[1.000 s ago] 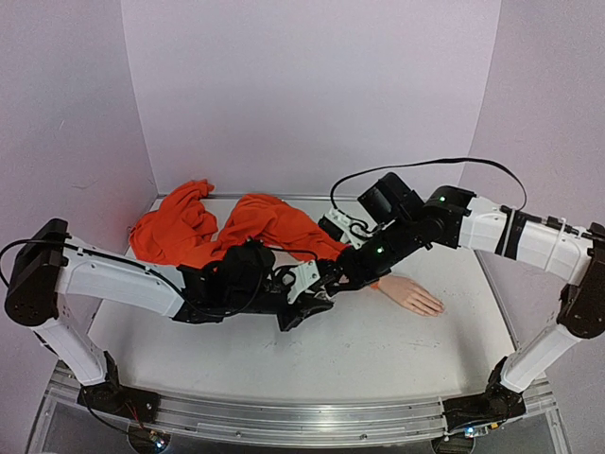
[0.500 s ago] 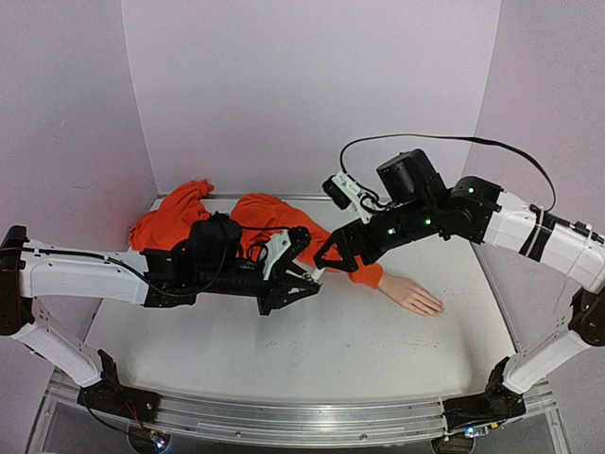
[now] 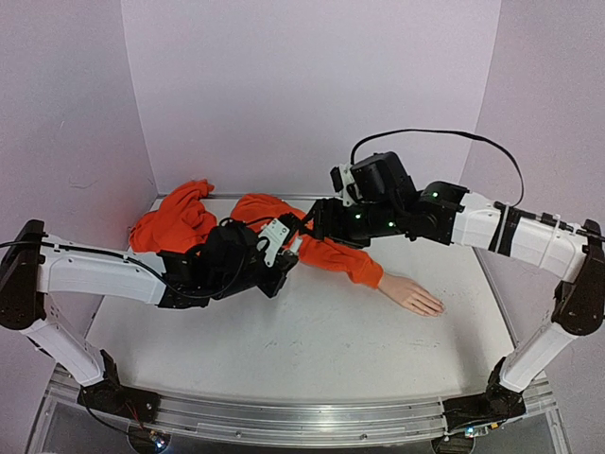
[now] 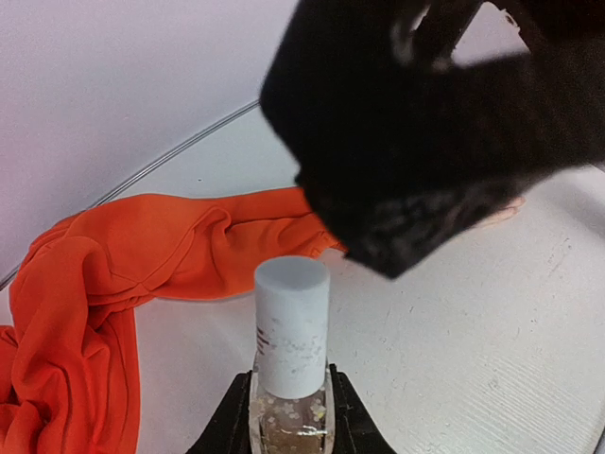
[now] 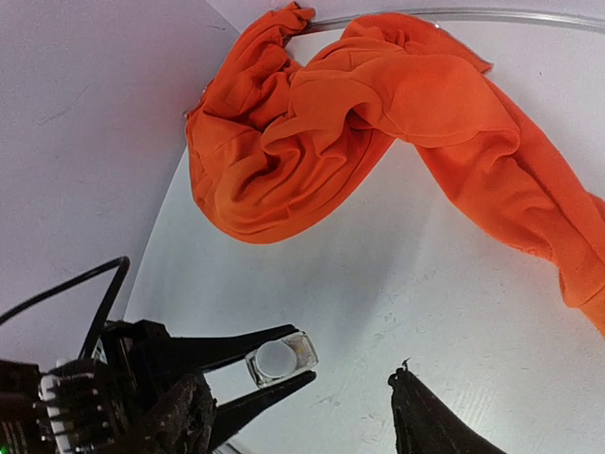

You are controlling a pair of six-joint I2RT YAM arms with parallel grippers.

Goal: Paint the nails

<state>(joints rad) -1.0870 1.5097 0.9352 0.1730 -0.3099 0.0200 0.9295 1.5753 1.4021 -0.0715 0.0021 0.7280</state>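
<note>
While the square, glassy bottle [image 5: 280, 357] with its smooth white cylindrical cap [image 4: 291, 322] is pinched by the left tool [image 4: 289, 426], that arm is stretched low over the counter [image 3: 331, 350]. The right tool [image 5: 302, 416] is spread and held over the bottle, its arm reaching across the crumpled orange sleeve [image 3: 331, 253]. The nails [image 3: 437, 307] are borne on the pale, outstretched hand [image 3: 411, 294], laid flat at the counter's right, apart from both tools.

Nails [image 3: 437, 307] too small to discern; pale mannequin hand [image 3: 409, 292] lies flat, outstretched, right of centre.
</note>
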